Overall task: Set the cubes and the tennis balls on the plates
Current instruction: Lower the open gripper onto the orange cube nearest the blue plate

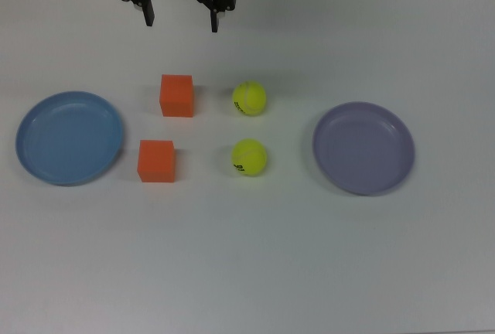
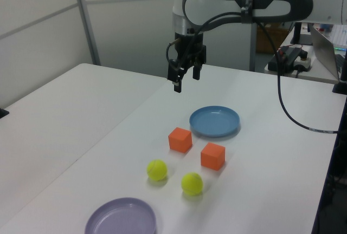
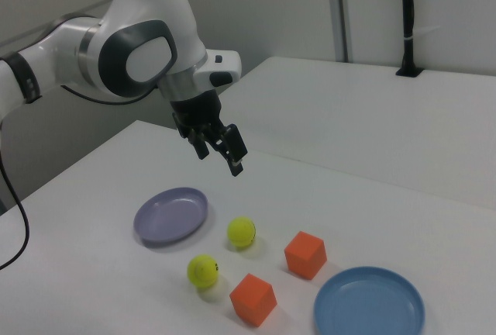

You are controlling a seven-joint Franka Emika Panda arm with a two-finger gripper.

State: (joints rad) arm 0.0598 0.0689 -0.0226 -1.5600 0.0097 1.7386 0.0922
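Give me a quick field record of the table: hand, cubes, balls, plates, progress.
hand: open, empty, raised above the table's far edge in the top view
cubes: two, on the table, nearer the blue plate
tennis balls: two, on the table, nearer the purple plate
blue plate: empty, the top view's left
purple plate: empty, the top view's right
progress: nothing placed yet

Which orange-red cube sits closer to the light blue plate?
The orange-red cube lower in the top view, nearly beside the light blue plate; the other cube lies farther away.
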